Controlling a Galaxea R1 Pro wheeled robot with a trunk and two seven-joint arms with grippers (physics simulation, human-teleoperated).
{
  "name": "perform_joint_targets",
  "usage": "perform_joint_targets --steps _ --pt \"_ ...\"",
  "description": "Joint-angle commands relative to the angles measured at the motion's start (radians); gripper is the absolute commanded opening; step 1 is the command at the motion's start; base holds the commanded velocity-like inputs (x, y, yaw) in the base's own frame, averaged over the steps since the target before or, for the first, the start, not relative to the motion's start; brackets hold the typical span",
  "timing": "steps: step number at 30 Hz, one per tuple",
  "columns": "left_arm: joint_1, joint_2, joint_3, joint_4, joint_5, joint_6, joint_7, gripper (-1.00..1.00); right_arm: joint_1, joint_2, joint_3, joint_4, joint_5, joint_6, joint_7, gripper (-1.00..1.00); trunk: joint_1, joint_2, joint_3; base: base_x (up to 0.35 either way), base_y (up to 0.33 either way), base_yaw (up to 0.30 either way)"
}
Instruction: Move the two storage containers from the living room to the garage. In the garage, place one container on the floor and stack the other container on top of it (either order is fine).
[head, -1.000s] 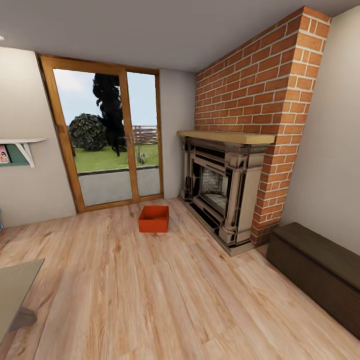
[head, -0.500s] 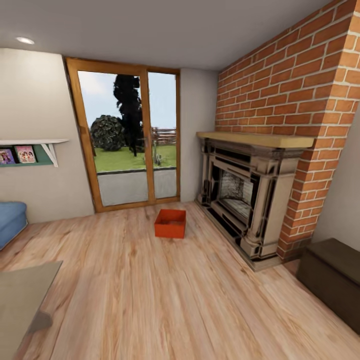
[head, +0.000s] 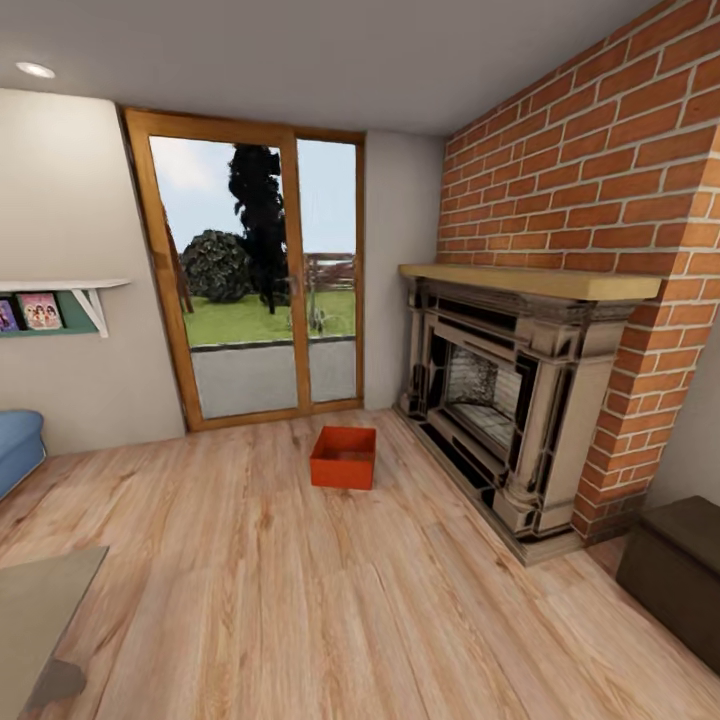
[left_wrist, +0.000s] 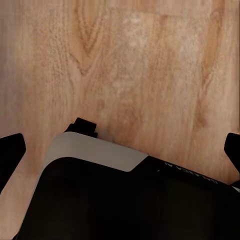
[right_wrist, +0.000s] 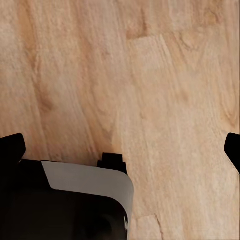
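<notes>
My left jaws (left_wrist: 120, 145) stand wide apart, their dark tips at the two edges of the wrist picture, with nothing between them but wood-plank floor (left_wrist: 150, 65) below. My right jaws (right_wrist: 120, 147) are spread the same way over the same planks, holding nothing. Part of my own dark and grey body (left_wrist: 100, 190) sits under each wrist.

Farther out, one orange-red bin (head: 343, 457) rests open side up on the floor in the middle distance, just in front of the glass door (head: 255, 280) and left of the fireplace (head: 500, 400). The brick chimney (head: 600, 170) rises on the right, and a dark chest (head: 680, 570) stands near right. On the left are a wall shelf (head: 55, 300) with pictures, the blue sofa's (head: 18, 445) edge, and a low counter corner (head: 40, 610) nearest me.
</notes>
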Motion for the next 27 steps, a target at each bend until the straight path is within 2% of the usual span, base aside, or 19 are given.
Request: perform_joint_targets --steps 1,27 --pt "-0.001 0.0 -0.009 0.0 0.007 -0.003 0.004 1.0 -0.001 0.0 0.008 0.003 -0.009 -0.005 0.003 1.0 0.001 -0.001 -0.001 0.325 0.0 0.0" --pt "-0.001 0.0 -0.009 0.0 0.007 -0.003 0.004 1.0 -0.001 -0.008 0.006 0.003 -0.013 -0.008 0.002 1.0 0.001 -0.001 -0.001 0.325 0.0 0.0"
